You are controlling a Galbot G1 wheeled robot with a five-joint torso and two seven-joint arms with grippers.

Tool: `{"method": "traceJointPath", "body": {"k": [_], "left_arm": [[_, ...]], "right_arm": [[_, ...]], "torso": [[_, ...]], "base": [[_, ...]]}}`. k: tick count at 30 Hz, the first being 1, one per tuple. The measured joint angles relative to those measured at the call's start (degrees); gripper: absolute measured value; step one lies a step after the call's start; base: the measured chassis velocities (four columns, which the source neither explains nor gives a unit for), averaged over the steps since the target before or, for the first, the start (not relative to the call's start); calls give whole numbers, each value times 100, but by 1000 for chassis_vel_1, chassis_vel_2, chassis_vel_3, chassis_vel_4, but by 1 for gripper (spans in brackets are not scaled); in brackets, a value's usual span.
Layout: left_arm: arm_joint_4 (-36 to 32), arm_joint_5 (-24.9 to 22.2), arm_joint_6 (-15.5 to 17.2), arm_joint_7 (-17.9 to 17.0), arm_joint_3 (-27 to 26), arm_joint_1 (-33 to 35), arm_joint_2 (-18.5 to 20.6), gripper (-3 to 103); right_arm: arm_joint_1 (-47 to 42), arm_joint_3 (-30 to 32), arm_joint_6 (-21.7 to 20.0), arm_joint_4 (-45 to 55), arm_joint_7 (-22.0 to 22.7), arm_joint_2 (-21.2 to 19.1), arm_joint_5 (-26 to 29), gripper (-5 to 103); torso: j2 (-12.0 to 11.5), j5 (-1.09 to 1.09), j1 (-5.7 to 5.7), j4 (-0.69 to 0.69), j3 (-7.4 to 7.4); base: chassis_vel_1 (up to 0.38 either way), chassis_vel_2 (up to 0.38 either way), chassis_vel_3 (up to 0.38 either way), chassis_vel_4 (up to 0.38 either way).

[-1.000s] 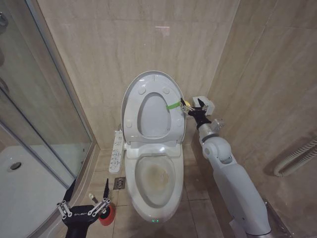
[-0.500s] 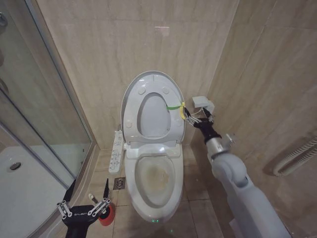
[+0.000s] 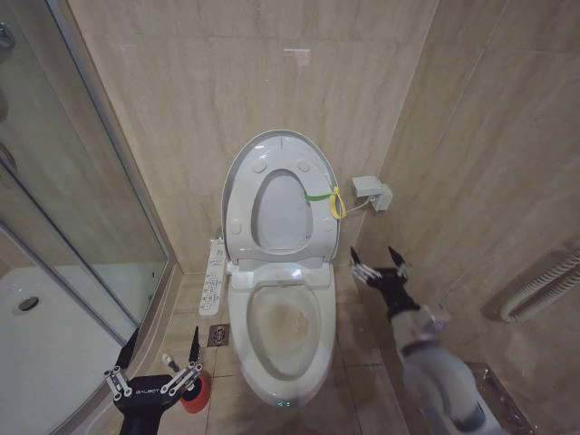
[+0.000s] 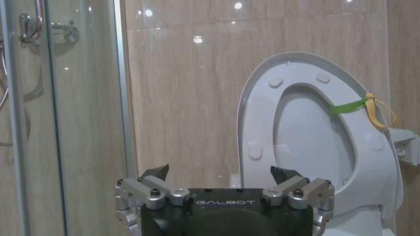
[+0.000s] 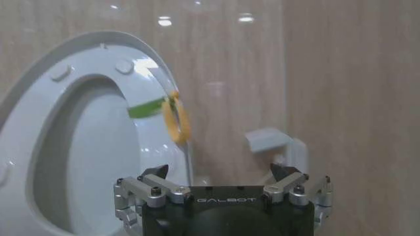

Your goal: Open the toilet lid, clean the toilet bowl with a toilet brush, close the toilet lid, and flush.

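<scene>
Your toilet lid (image 3: 276,163) stands upright against the wall behind the toilet bowl (image 3: 283,331), whose inside is stained yellowish-brown. Your right gripper (image 3: 378,263) hangs open beside the bowl's right side; your left gripper (image 3: 154,362), open, sits low to its left, over the red cup holder (image 3: 195,391).

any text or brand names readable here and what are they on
"GALBOT" on the body of the left pincer.
"GALBOT" on the body of the right pincer.
Markings on the white control panel beside the toilet bowl: too small to read.
</scene>
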Motion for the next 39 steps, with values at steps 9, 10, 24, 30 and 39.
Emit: {"method": "traceJointPath", "body": {"k": [9,10,24,30,39], "left_arm": [[0,0,0,0,0,0,-1,100],[0,0,0,0,0,0,-2,100],[0,0,0,0,0,0,-2,100],[0,0,0,0,0,0,-1,100],[0,0,0,0,0,0,-1,100]], "right_arm": [[-1069,243,450,320,-44,381,-423,100],[-1210,306,487,368,-51,436,-426,100],[-2304,886,640,1092,-1177,940,-567,100],[-2493,898,680,1213,-1413,1078,-661,100],[-2645,817,768,1248,-1404,1513,-875,100]], "torso": [[0,0,0,2,0],[0,0,0,2,0],[-1,0,1,1,0],[-1,-1,1,1,0],[-1,0,1,1,1]], "base": [[0,0,0,0],[0,0,0,0],[0,0,0,0],[0,0,0,0],[0,0,0,0]]}}
